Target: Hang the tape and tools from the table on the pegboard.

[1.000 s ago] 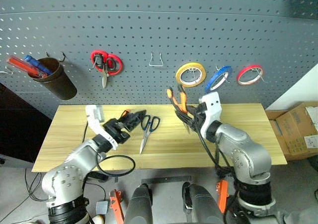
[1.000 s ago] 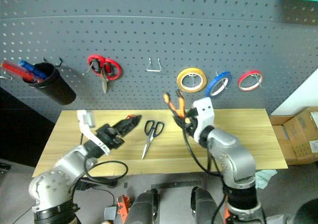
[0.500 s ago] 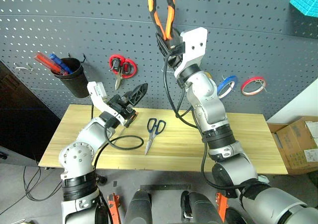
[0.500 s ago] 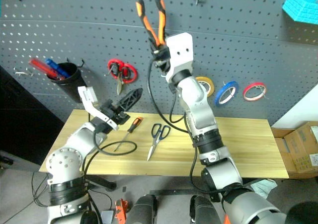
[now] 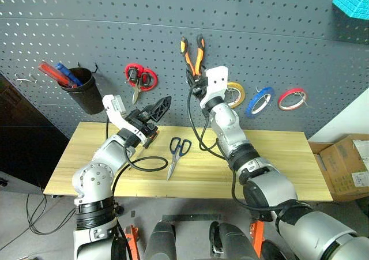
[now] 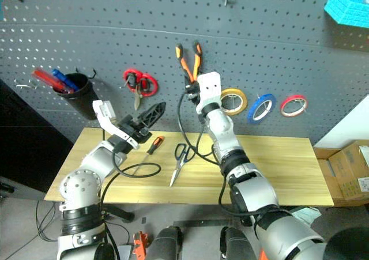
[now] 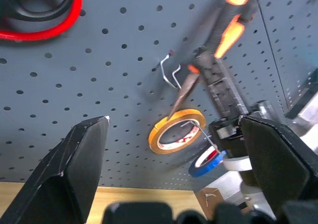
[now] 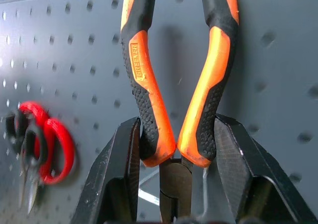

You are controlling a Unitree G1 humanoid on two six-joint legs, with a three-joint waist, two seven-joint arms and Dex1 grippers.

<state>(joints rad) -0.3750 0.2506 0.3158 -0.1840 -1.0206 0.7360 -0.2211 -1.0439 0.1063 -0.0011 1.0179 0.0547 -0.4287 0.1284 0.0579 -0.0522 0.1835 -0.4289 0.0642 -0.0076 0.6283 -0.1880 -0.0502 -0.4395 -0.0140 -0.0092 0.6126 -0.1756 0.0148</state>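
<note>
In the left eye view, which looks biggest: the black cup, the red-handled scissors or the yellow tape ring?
1. Black cup, largest.
2. Red-handled scissors.
3. Yellow tape ring, partly behind the right gripper, so its rank is unsure.

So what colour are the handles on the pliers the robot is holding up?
Orange and black. The pliers show best in the right wrist view.

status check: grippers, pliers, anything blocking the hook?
Right gripper shut on pliers, handles up against pegboard. Left gripper open, holding nothing. Wire hook by plier jaws, nothing blocking it.
</note>
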